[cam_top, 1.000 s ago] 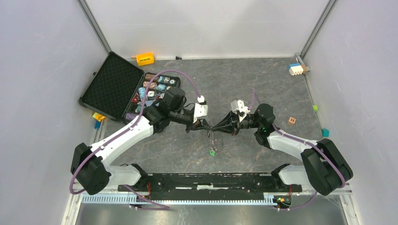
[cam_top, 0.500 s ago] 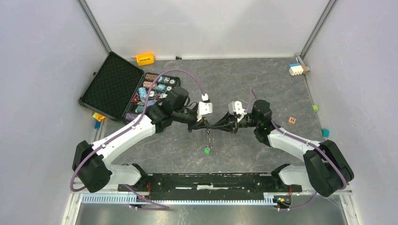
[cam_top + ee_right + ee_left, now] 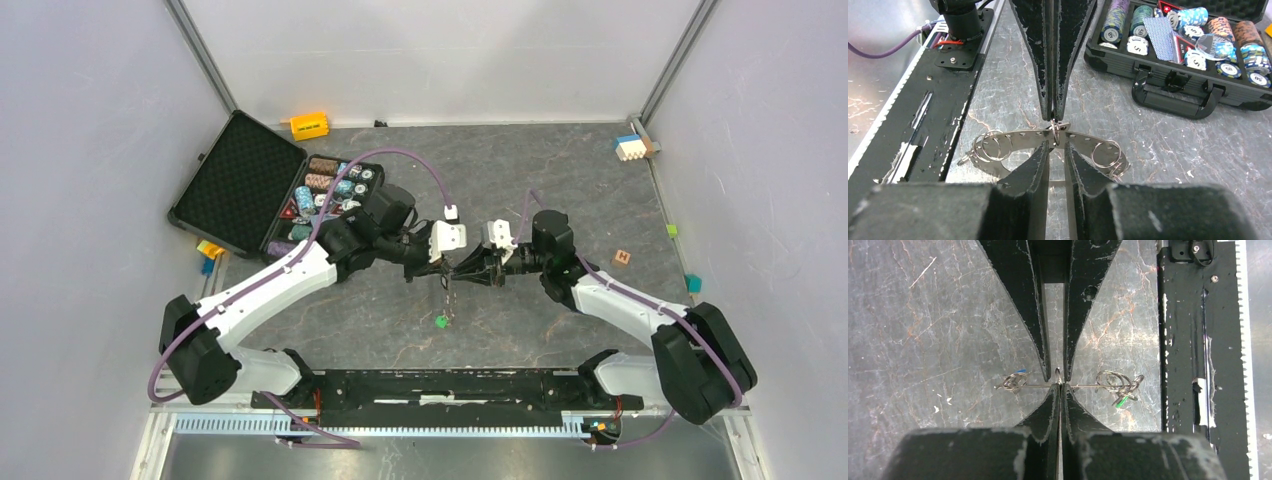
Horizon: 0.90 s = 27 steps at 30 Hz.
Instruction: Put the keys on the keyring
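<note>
The keyring (image 3: 447,293), a flat grey holed ring, hangs in the air between both grippers; it is edge-on in the left wrist view (image 3: 1088,386) and an arc in the right wrist view (image 3: 1023,139). My left gripper (image 3: 452,268) (image 3: 1058,386) is shut on its rim. My right gripper (image 3: 463,272) (image 3: 1055,144) faces it, jaws a narrow gap apart around a small split ring (image 3: 1056,131). A green key (image 3: 440,322) (image 3: 1120,401) dangles from split rings on one side and a blue key (image 3: 1021,371) on the other. A black key hangs just below the gripper tips.
An open black case of poker chips (image 3: 240,180) (image 3: 1173,95) lies at the back left. An orange block (image 3: 309,124), a block stack (image 3: 630,147), a wooden cube (image 3: 622,257) and small green cubes (image 3: 693,283) lie around. The black base rail (image 3: 440,385) runs along the near edge.
Both wrists have closed in on each other a little around the keyring. The dangling green key has swung slightly to the left.
</note>
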Each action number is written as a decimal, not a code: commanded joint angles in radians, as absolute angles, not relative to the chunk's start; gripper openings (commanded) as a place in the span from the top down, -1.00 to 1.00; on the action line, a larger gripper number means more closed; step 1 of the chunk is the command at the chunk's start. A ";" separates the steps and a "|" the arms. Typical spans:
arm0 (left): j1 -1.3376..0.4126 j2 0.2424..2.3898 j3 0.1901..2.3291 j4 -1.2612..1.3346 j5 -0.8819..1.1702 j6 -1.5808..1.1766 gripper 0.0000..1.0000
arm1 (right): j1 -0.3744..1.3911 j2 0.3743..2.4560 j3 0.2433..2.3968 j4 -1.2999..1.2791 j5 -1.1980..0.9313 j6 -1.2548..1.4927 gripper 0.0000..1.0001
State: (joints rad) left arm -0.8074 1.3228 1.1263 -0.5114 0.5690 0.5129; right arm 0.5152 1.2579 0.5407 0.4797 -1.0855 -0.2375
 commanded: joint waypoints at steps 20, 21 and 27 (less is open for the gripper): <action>-0.892 1.432 1.418 -0.841 0.391 0.666 0.96 | 0.517 1.223 0.543 0.651 -1.144 -0.112 0.46; -0.894 1.435 1.423 -0.844 0.393 0.663 0.96 | 0.518 1.227 0.537 0.677 -1.147 -0.091 0.47; -0.900 1.442 1.439 -0.855 0.399 0.651 0.96 | 0.518 1.241 0.523 0.753 -1.156 -0.034 0.53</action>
State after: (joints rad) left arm -0.8925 1.4361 1.3895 -0.8433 0.3954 0.6369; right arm 0.5152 1.2346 0.5358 0.6434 -1.1320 -0.0967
